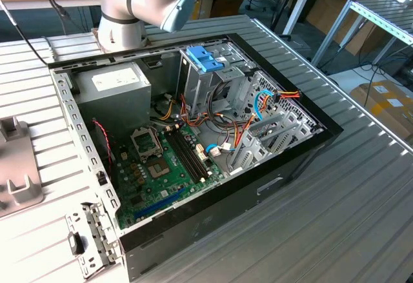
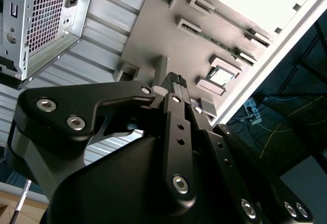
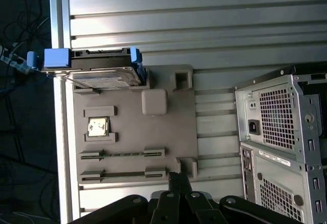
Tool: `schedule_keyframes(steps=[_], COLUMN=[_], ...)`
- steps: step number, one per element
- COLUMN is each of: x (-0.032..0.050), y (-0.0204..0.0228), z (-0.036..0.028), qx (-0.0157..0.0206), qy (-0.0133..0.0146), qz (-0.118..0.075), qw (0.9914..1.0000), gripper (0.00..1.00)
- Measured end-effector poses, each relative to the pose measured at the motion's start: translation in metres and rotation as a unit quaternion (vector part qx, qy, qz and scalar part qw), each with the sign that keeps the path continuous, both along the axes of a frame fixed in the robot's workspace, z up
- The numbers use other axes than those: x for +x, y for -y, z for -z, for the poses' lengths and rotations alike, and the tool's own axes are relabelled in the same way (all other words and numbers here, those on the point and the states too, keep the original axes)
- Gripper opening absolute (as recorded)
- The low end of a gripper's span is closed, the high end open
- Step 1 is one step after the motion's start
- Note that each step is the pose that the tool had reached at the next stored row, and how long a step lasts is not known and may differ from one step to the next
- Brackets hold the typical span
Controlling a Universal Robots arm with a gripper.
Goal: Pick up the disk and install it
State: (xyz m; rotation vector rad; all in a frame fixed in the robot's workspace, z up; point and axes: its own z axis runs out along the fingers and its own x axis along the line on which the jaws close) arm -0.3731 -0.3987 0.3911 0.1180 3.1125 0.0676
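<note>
The disk (image 3: 99,76) was found at a corner of the grey fixture plate (image 3: 168,132) on the desk (image 3: 153,30), ungrasped. The tool (image 3: 179,178) was observed clenched, empty, well apart. Pickup and installation were judged outstanding.

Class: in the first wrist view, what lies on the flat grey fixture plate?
The grey-metal disk in its light-blue bracket sits at one corner of the plate; a small silver chip lies in a recess. The plate beneath the disk is partly hidden.
</note>
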Motion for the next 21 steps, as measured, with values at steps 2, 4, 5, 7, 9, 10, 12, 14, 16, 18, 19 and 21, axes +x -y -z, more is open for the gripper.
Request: schedule_keyframes(steps=[2, 4, 5, 7, 9, 10, 12, 14, 16, 18, 19, 21], x=[-0.0017, -0.0029, -0.0035, -0.0045, -0.0055, -0.0059, -0.0068, -0.0075, -0.0082, -0.0086, -0.0088, -0.0091], y=[0.0, 0.0, 0.0, 0.0, 0.0, 0.0, 0.0, 0.0, 0.0, 0.0, 0.0, 0.0], z=[0.0, 0.0002, 0.0002, 0.0002, 0.0003, 0.0003, 0.0005, 0.0006, 0.0007, 0.0008, 0.0008, 0.0009], qx=[0.0, 0.0, 0.0, 0.0, 0.0, 0.0, 0.0, 0.0, 0.0, 0.0, 0.0, 0.0], qy=[0.0, 0.0, 0.0, 0.0, 0.0, 0.0, 0.0, 0.0, 0.0, 0.0, 0.0, 0.0], qz=[0.0, 0.0, 0.0, 0.0, 0.0, 0.0, 0.0, 0.0, 0.0, 0.0, 0.0, 0.0], qw=[1.0, 1.0, 1.0, 1.0, 1.0, 1.0, 1.0, 1.0, 1.0, 1.0, 1.0, 1.0], gripper=[0.11, 0.11, 0.11, 0.11, 0.11, 0.11, 0.11, 0.11, 0.11, 0.11, 0.11, 0.11])
